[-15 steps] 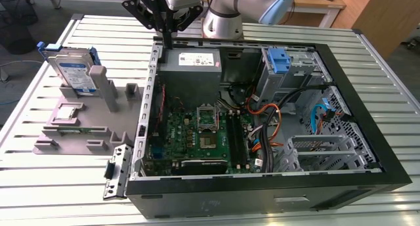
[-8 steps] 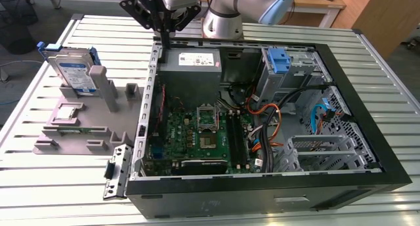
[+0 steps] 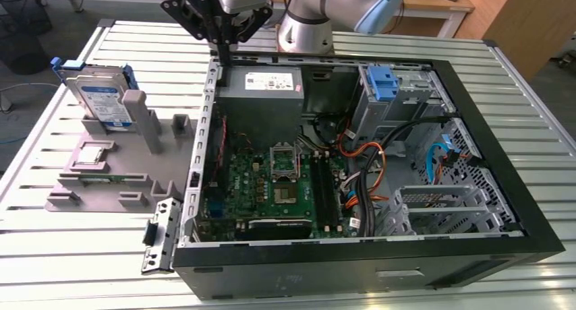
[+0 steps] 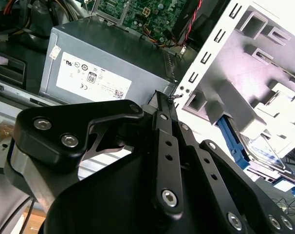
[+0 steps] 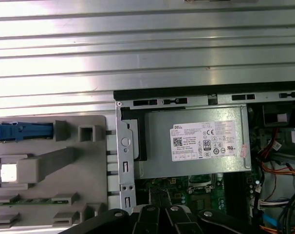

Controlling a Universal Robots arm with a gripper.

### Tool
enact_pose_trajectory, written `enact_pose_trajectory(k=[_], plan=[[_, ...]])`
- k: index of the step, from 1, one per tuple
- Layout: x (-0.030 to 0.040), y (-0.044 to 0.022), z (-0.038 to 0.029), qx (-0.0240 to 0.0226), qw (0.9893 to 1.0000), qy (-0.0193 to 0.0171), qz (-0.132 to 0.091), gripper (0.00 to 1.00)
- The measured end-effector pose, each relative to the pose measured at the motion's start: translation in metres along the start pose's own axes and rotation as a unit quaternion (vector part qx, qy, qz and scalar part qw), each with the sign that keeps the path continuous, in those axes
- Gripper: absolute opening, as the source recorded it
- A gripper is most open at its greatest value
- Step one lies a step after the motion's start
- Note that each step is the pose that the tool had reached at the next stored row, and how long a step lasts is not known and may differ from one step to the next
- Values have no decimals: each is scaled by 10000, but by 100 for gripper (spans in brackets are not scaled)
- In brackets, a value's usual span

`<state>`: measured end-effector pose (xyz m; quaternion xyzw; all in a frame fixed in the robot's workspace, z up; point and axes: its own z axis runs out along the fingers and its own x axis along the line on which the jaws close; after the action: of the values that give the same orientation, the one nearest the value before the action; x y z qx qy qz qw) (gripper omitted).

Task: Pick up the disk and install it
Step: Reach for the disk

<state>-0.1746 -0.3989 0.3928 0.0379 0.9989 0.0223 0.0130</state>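
End effector (image 3: 218,46) hangs at PC case (image 3: 504,189) corner by PSU (image 3: 261,94), fingers prob. pressed together, empty. Disk (image 3: 99,98) stands upright in grey fixture (image 3: 99,182) on tabletop (image 3: 72,256), exterior view's left of case

White printed label (image 5: 204,141) on the power-supply box (image 5: 157,146); another (blue-and-white) on the disk (image 3: 106,102).

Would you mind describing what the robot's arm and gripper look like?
The arm is rounded silver-grey tubing with a light blue joint cap. Its gripper is black: flat linkage bars joined by silver socket-head bolts, with a pale grey block at its base.
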Motion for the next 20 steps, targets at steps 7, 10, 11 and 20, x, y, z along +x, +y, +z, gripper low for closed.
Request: enact_pose_trajectory(k=[7,10,11,20], plan=[[22,-2,0,-1,10000,0,0,10],[34,-3,-1,0,10000,0,0,10],[39,-3,-1,-1,10000,0,0,10],[72,-6,-2,0,10000,0,0,10]])
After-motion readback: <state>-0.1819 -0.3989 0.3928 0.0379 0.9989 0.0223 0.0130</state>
